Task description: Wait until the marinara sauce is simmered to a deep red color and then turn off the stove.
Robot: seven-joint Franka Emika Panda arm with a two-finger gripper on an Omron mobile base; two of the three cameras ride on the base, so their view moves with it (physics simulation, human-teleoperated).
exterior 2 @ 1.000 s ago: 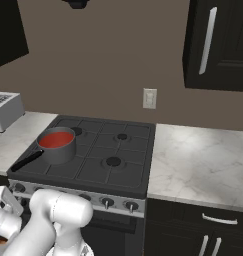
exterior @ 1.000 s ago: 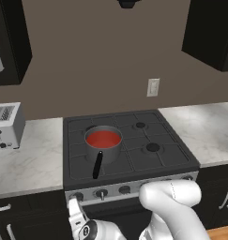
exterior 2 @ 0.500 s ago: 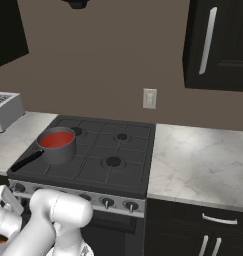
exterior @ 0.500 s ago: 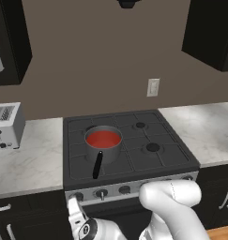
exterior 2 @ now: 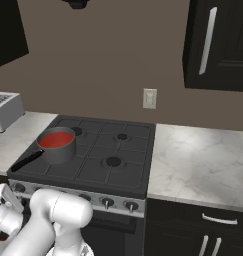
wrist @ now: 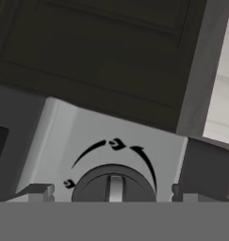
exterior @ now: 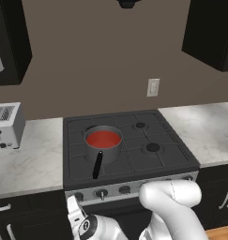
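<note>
Waiting with jaws apart around the stove (exterior: pixel 129 154) knob (wrist: pixel 114 184) at lower centre; marinara sauce (exterior: pixel 103 138) looks red, so closing and twisting seems next.

1. no clear change: both base views nearly match the earlier ones, no camera shift.
2. marinara sauce (exterior: pixel 103 138) reads the same red as before; any deepening is too slight to tell.
3. gripper (exterior: pixel 74 209) shows a slight shift at the stove (exterior: pixel 134 161) front; the knob (wrist: pixel 113 181) sits between its fingertips, with no earlier hand view to compare.
</note>
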